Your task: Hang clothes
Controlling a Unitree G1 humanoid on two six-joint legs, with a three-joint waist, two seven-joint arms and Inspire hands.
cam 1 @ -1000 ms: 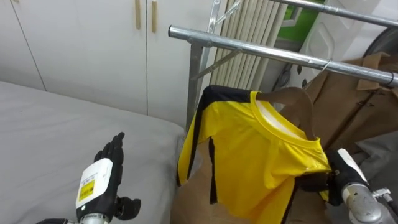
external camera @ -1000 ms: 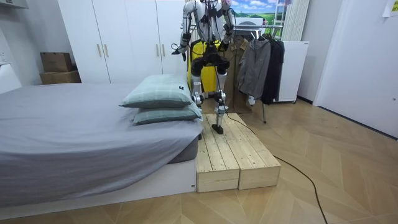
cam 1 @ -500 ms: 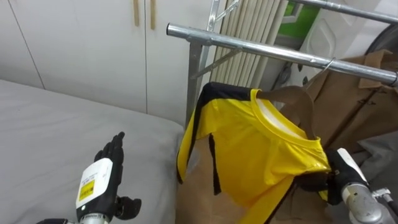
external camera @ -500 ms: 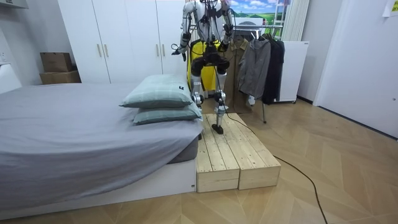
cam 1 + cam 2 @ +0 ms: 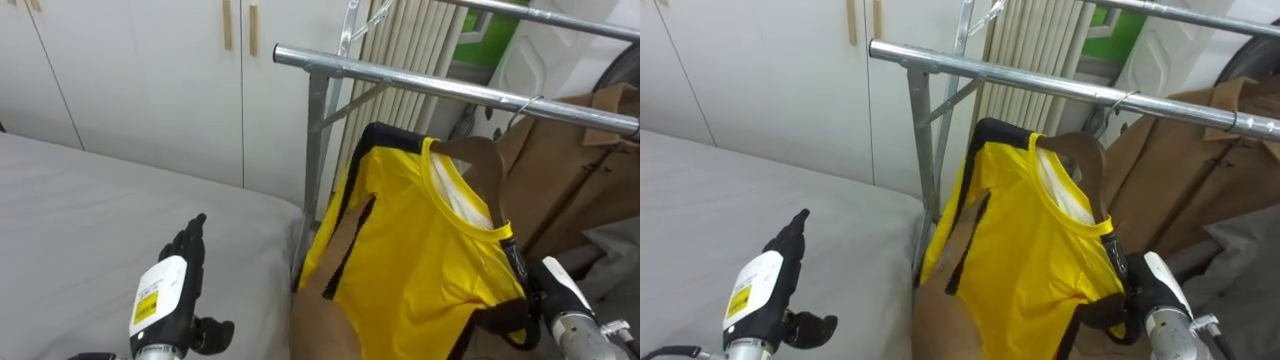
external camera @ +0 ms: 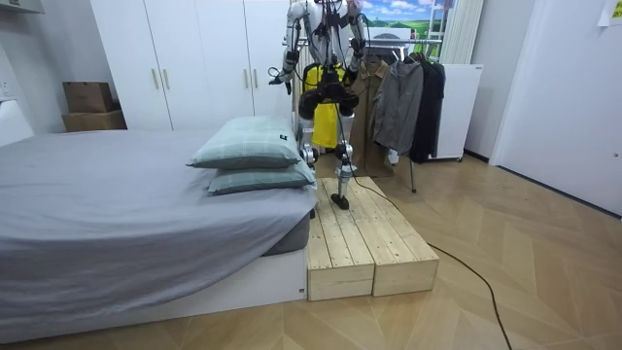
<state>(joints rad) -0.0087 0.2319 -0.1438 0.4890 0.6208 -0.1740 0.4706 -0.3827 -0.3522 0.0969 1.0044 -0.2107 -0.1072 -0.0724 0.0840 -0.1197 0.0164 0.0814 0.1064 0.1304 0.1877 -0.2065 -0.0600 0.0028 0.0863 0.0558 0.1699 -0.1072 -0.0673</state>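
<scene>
My right hand was at the lower right of the eye views. Its fingers were curled into the dark-trimmed shoulder of the yellow shirt, so I record it as grasping the garment. The shirt was in the air, tilted, with its collar uppermost. It sat below the metal rail and did not touch it. It was in front of the brown coat, which already hung there by a hook. I could not tell whether the shirt was on a hanger of its own. In my judgement it was held high and close to the rail's open end so that it could be lifted on beside the coat.

My left hand was at the lower left, above the grey bed. Its fingers were straight and it held nothing. I judged it was kept clear of the cloth as a counterweight.

In the room view I stood on the wooden platform, between the bed and the rack, presumably for the height needed to reach the rail. The hanging was not yet done.
</scene>
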